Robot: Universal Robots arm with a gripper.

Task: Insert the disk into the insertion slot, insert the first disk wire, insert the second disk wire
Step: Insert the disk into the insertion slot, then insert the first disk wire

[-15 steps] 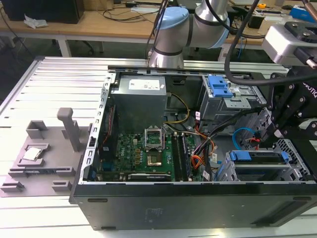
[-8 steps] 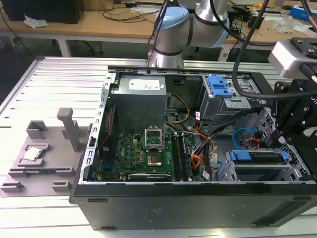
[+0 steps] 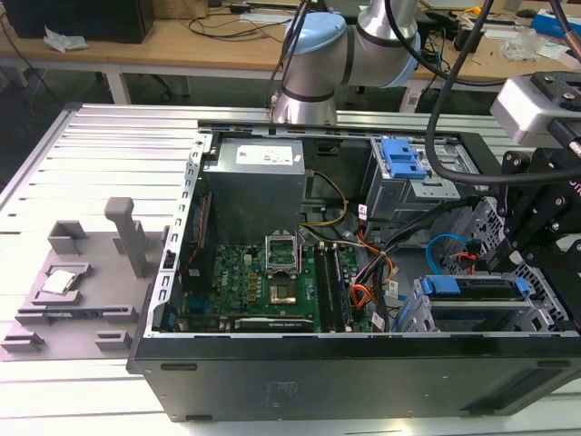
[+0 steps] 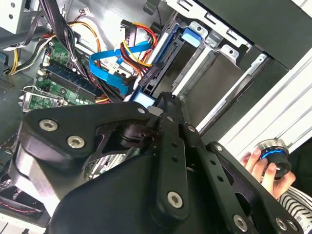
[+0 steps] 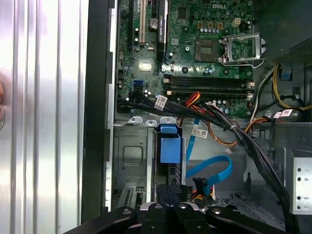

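Note:
The disk [image 3: 474, 291] lies in the insertion slot [image 3: 486, 318] at the case's near corner on the exterior view's right, framed by its blue carrier [image 5: 169, 147]. My gripper [image 3: 497, 265] hangs over the disk's outer end. Its fingers look shut with nothing between them, and the tips [image 5: 173, 191] sit at the end of the blue carrier. Beside the tips lies the first disk wire [image 5: 201, 187], an orange and red bundle with a dark plug. The second disk wire [image 5: 214, 170], flat and blue, loops just past it. The gripper [image 4: 163, 97] and the blue cable [image 4: 109, 61] also appear in the second wrist view.
Black cable bundles [image 5: 229, 126] cross from the motherboard [image 5: 209, 44] towards the drive bay. An upper grey cage with a blue latch [image 3: 404, 162] stands behind. A person's hand [image 4: 256, 163] holds a knob outside the case. Grey fixtures [image 3: 82, 282] lie at the exterior view's left.

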